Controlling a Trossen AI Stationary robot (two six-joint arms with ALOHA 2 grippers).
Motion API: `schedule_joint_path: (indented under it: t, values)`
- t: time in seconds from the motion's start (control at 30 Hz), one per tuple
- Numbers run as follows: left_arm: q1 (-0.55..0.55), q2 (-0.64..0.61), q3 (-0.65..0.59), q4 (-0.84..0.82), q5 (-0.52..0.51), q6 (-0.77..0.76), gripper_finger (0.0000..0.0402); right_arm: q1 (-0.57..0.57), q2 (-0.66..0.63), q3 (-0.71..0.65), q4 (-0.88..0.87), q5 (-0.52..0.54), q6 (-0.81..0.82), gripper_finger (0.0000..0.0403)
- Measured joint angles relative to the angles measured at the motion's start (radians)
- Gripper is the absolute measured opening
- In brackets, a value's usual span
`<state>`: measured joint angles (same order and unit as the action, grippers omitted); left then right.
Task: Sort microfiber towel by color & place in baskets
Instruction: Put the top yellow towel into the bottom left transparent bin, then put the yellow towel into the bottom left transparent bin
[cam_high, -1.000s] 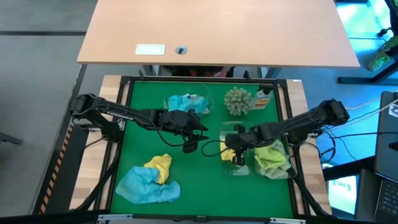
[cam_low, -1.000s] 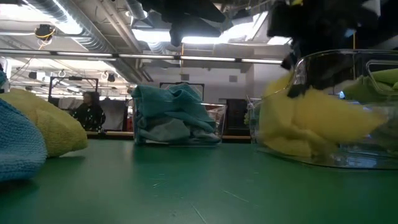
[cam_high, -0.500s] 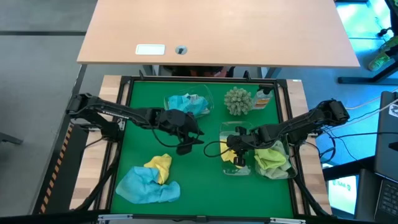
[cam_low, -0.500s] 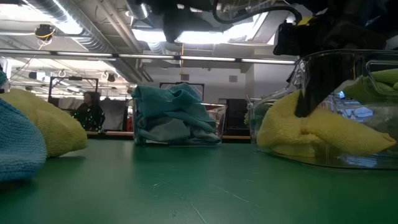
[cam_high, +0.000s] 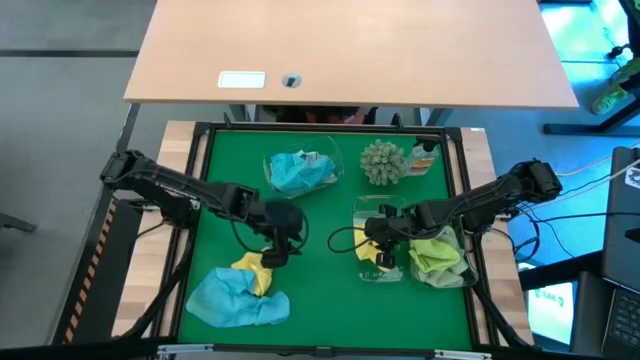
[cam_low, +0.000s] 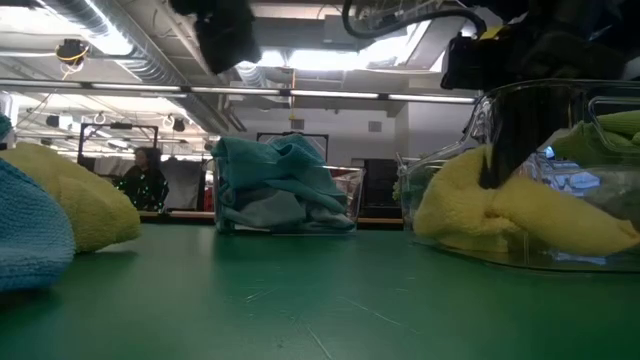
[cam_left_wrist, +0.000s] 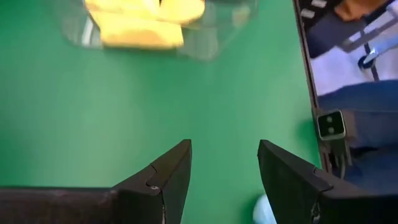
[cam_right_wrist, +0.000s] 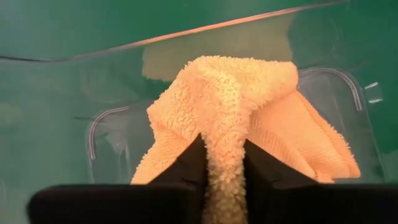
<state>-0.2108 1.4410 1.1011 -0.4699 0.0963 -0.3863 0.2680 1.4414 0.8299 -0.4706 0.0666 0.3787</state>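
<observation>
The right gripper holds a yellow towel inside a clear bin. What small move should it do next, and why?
Probably open the fingers and let go. The right gripper is shut on the yellow towel, which already rests on the floor of the clear bin, so only release seems left.

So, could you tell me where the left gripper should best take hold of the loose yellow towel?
Probably its raised, crumpled top fold, coming straight down: the yellow towel lies bunched on the mat against the blue towel, and the open left gripper hangs right beside it.
</observation>
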Motion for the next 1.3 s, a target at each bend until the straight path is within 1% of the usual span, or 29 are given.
schedule_joint_path:
  t: [0.17,0.27,0.37,0.47,0.63,0.77,0.87,1.1,1.23,1.3]
  values:
    - [-0.039,0.0,0.0,-0.123,0.0,-0.008,0.0179,0.0,0.0,0.0,0.0,-0.008,0.011,0.014]
    - [-0.055,0.0,-0.001,-0.217,-0.007,-0.043,0.0179,0.0,0.0,0.0,0.0,-0.009,0.019,0.0178]
    - [-0.065,0.0,-0.001,-0.293,-0.016,-0.096,0.0179,0.0,0.0,0.0,0.0,-0.03,0.021,0.0204]
    - [-0.084,0.0,-0.002,-0.342,-0.018,-0.144,0.0179,0.0,0.0,0.0,0.0,-0.071,0.021,0.022]
    - [-0.121,0.006,-0.002,-0.396,-0.028,-0.19,0.0179,0.0,0.0,0.013,-0.009,-0.14,0.022,0.0225]
    - [-0.142,0.013,-0.002,-0.409,-0.068,-0.233,0.0179,0.001,0.0,0.055,-0.023,-0.152,0.021,0.0223]
    - [-0.155,0.027,-0.003,-0.416,-0.072,-0.251,0.0179,0.001,0.0,0.099,-0.084,-0.156,0.018,0.0223]
    - [-0.166,0.072,-0.002,-0.439,-0.067,-0.27,0.0179,0.001,-0.001,0.199,-0.314,-0.156,0.016,0.0223]
    - [-0.162,0.094,-0.011,-0.436,-0.068,-0.27,0.0179,0.001,-0.001,0.234,-0.345,-0.156,0.016,0.0222]
    - [-0.16,0.097,-0.037,-0.434,-0.066,-0.281,0.0179,0.001,-0.001,0.245,-0.346,-0.156,0.016,0.0222]
